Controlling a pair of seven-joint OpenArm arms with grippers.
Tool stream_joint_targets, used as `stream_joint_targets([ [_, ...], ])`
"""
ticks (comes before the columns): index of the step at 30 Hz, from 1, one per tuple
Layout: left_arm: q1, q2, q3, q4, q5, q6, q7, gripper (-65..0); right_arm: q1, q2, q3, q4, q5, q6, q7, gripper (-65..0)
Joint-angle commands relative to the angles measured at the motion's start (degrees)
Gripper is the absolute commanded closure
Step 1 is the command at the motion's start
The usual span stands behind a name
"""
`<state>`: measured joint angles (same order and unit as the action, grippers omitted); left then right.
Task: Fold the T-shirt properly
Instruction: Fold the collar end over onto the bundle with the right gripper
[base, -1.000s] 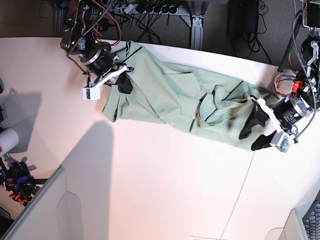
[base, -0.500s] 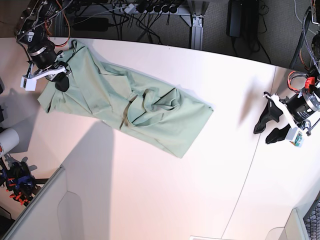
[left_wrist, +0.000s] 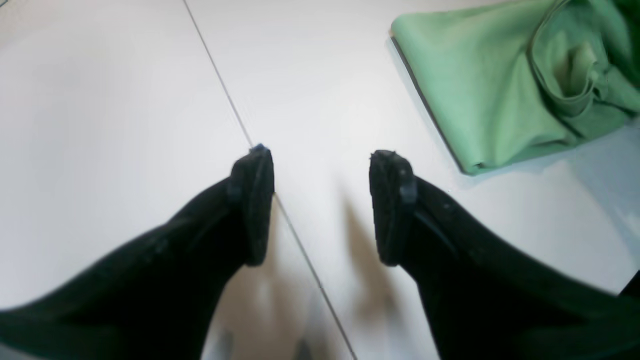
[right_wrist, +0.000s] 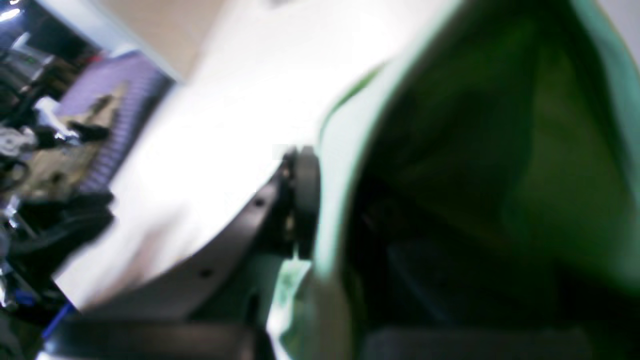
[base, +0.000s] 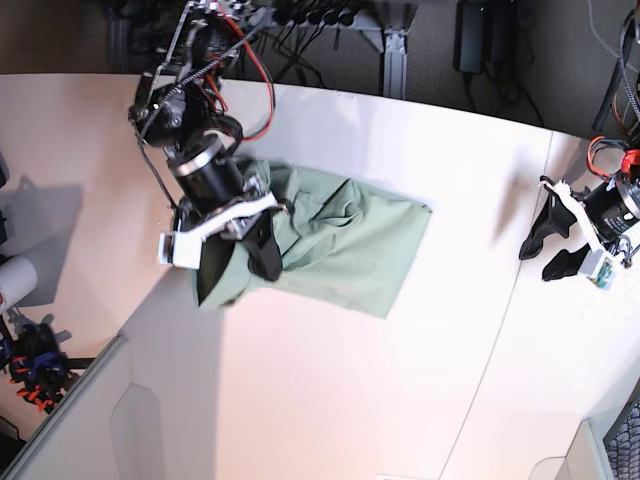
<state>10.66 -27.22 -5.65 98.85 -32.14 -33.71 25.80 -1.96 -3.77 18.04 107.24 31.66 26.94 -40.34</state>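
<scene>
T-shirt (base: 340, 240) pinched in R gripper (base: 262, 250), L gripper (base: 553, 250) well apart

Both arms are built of black metal links with a silver-ringed cylindrical wrist. The right arm (base: 190, 120) carries looping red and black cables along its upper links and a white bracket with a small white block by its gripper. The left arm (base: 612, 205) shows red wiring near its wrist and a white bracket too. The fingers (left_wrist: 252, 200) are matte black, curved, with flat pads.
</scene>
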Motion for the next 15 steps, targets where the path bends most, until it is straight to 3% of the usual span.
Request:
stream_joint_targets([
  [1,-0.2,-1.3,-0.4,1.0,-1.6,-0.4,-1.1,-33.7,2.6,-0.8,-1.5,0.8,-0.7,0.4,2.4,0.0],
  [7,0.2,-3.1,-0.4,1.0,-3.3,-0.5,-1.1,-33.7,10.8,-4.7,-9.3,-5.1,-9.2,0.4,3.1,0.0],
  [14,0.2,-3.2,-0.4,1.0,-7.5,-0.5,-1.1,-33.7,14.9,-4.8,-21.2,-18.6,-14.9,0.4,3.1,0.0],
  [15,0.2,-3.2,-0.4,1.0,-8.1,-0.5,-1.1,-33.7,14.8,-4.8,-23.1,-20.0,-15.5,0.4,3.1,-6.3],
])
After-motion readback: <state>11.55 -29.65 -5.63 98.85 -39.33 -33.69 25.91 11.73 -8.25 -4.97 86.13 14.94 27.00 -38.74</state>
